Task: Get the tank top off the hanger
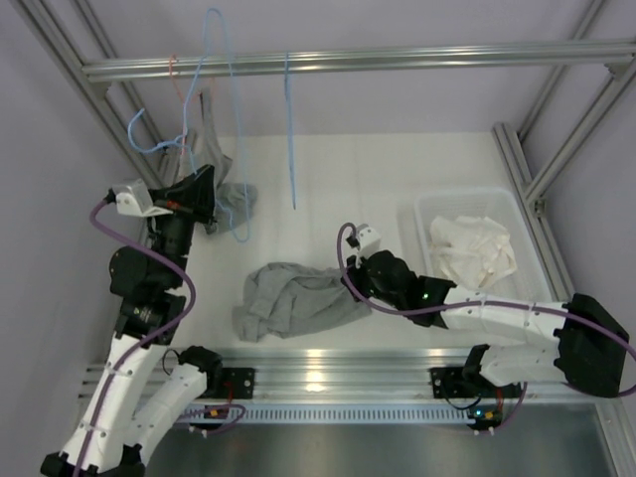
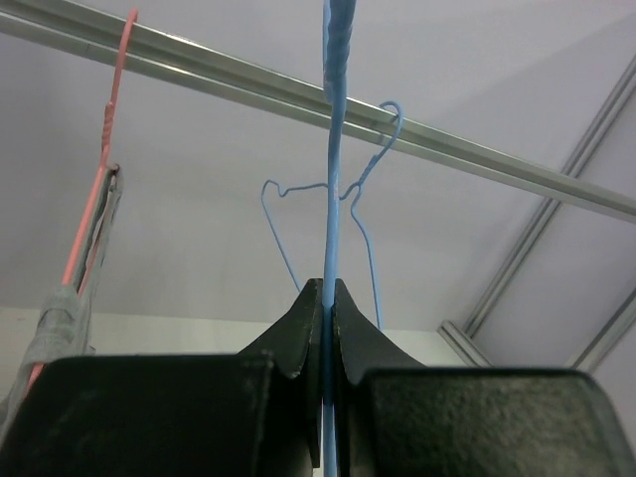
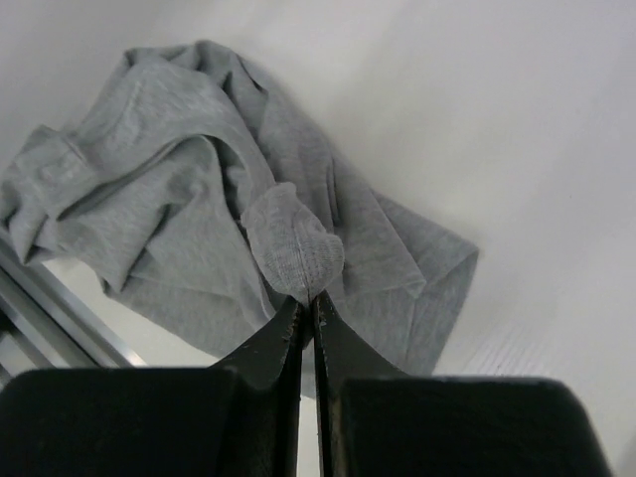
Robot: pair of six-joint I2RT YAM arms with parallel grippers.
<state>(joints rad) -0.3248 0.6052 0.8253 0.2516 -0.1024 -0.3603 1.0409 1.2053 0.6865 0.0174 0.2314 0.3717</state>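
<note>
The grey tank top [image 1: 298,298] is lying crumpled on the white desk [image 1: 338,189], near the front edge and roughly midway between the two arms, with no hanger in it. The right end effector [image 3: 306,303] is reaching low across the desk to the garment's right edge; its fingers are pressing together on a small raised fold of the grey fabric, with no gap showing between them.

The left arm is reaching up at the far left. The left end effector [image 2: 328,290] is clamping tight on the thin wire of a blue hanger [image 2: 333,179], which is running straight up between the fingertips toward the metal rail [image 1: 397,58] overhead. A second blue hanger [image 2: 370,189] is hooking over that rail just behind it. Further left, a pink hanger [image 2: 104,169] is carrying another grey garment [image 1: 237,204].

On the right side of the desk, a clear bin [image 1: 422,214] is holding a crumpled white cloth [image 1: 472,248], well apart from the tank top.
</note>
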